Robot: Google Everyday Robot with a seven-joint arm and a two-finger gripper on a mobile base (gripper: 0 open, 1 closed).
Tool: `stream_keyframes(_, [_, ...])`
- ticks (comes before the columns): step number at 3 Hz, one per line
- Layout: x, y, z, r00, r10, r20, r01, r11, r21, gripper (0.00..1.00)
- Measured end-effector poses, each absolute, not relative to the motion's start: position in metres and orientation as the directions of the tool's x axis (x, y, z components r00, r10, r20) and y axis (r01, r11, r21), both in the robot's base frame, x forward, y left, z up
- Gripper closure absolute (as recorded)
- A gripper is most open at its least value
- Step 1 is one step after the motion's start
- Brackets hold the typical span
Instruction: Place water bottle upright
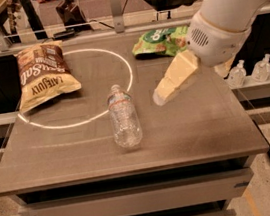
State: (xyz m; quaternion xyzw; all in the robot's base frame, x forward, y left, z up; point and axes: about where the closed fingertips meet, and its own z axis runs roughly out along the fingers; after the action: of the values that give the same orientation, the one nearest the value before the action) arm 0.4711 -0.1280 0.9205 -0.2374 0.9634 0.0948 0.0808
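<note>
Bottle (pixel 124 116), just one, lies on its side at the middle of the surface (pixel 199 130), cap toward the top of the frame; what it holds I cannot tell. Two chip bags lie further back: brown bag (pixel 44 75) upper left, green bag (pixel 159 42) upper middle. Two pump bottles (pixel 237 73) stand beyond the right edge. One gripper (pixel 160 97) hovers right of the bottle, apart from it; it is open.
</note>
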Motion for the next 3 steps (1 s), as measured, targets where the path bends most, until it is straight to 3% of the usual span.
stream_keyframes(3, [0.466,-0.06,0.893,-0.812,-0.569,-0.13,-0.58,0.812,0.063,0.0])
